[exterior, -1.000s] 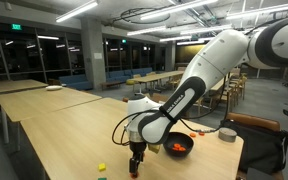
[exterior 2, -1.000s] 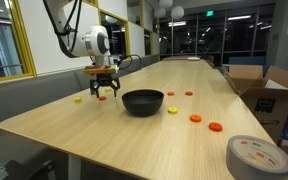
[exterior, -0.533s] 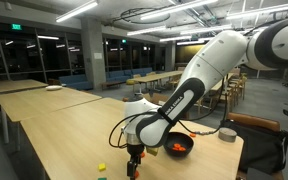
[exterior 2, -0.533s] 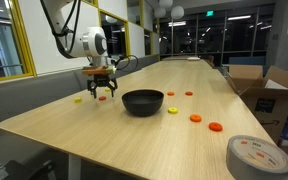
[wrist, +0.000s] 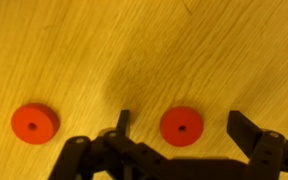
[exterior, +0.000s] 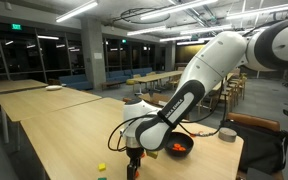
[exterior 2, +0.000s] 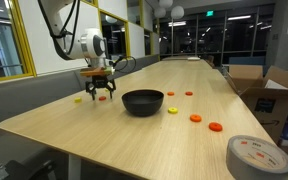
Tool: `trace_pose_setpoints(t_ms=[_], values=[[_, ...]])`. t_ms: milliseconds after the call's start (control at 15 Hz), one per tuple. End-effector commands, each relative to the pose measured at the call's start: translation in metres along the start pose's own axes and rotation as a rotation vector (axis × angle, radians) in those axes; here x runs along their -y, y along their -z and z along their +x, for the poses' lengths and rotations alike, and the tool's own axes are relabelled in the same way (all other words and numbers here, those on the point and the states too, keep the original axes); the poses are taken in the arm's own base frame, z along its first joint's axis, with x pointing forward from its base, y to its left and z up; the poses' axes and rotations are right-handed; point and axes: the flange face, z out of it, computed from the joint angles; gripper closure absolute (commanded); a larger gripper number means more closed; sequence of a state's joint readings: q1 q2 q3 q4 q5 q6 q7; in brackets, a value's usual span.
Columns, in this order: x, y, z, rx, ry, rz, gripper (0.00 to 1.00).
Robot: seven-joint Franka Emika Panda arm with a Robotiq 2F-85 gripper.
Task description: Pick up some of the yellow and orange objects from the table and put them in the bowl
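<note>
In the wrist view my gripper (wrist: 182, 124) is open, its two dark fingers standing either side of an orange disc (wrist: 181, 127) with a small centre hole, lying on the pale wood table (wrist: 144, 50). A second orange disc (wrist: 34, 122) lies to its left. In both exterior views the gripper (exterior 2: 98, 94) (exterior: 134, 168) hangs low over the table, beside the black bowl (exterior 2: 143, 101) (exterior: 178, 148). A yellow piece (exterior 2: 78, 99) (exterior: 102, 167) lies close by. Several orange pieces (exterior 2: 195, 118) lie beyond the bowl.
A roll of grey tape (exterior 2: 256, 157) lies at the table's near corner. An open cardboard box (exterior 2: 269, 90) stands beside the table. Seen from the other side, the roll of tape sits behind the bowl. The table edge (exterior 2: 44, 130) runs close to the gripper.
The gripper has shifted slightly sideways and lower toward the table top, still open. Nothing was picked up.
</note>
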State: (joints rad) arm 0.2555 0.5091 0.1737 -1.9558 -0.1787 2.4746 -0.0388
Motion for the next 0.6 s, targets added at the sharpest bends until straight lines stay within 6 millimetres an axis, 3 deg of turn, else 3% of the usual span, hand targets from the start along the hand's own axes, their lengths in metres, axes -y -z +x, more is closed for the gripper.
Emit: trace_pose_setpoints(t_ms=[0,400,533], values=[[0.001,0.003,0.007,-0.01,0.008,-0.016,0.25],[0.001,0.013,0.009,-0.026,0.008,-0.019,0.73],[0.001,0.018,0.007,-0.028,0.005,-0.021,0.82]])
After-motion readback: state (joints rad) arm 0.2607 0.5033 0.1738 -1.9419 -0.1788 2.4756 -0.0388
